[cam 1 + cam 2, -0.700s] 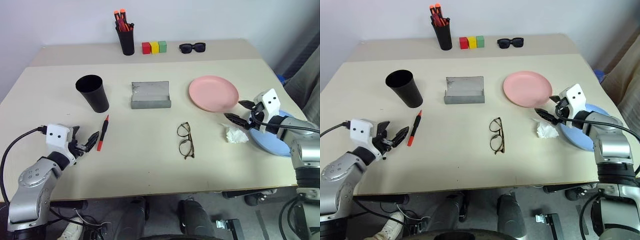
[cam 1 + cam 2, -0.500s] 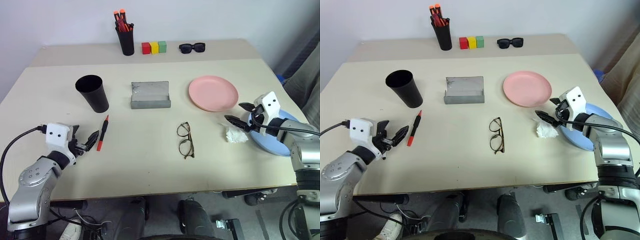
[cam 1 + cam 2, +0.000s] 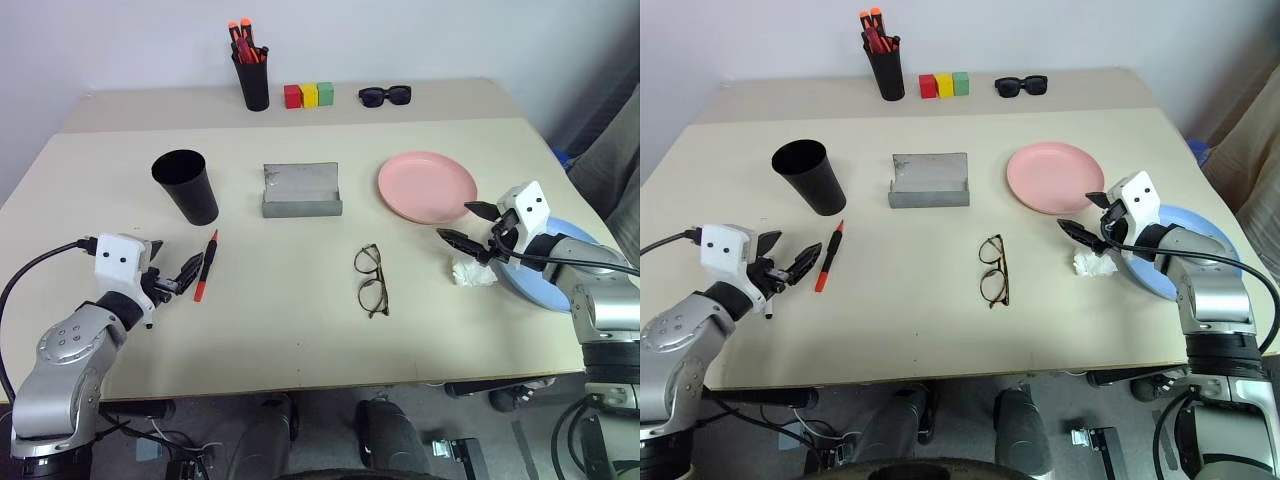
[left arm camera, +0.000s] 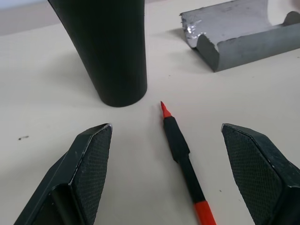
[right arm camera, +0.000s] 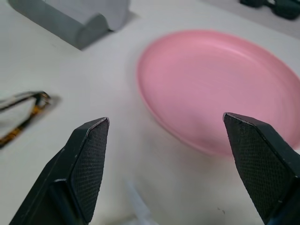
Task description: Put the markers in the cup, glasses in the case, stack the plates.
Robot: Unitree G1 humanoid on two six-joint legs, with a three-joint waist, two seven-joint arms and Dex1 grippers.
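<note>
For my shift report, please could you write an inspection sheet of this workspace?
Surface: beige table, no spills.
Job's things: marker lying beside upright cup; case open; glasses folded; pink plate and blue plate apart, unstacked.
Clutter: crumpled tissue, pen holder, colour blocks, sunglasses.
Grippers: left gripper open, empty; right gripper open, empty.
Cables: black cable at left arm.
Surroundings: pale wall.

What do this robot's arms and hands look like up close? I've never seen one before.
Both arms are rounded silver-grey metal shells with round joints. Each ends in a white boxy block with two small dark dots, carrying the left hand and the right hand. Each hand is two black pointed fingers with cross-hatched inner pads. A thin black cable loops along each forearm to the white block.
</note>
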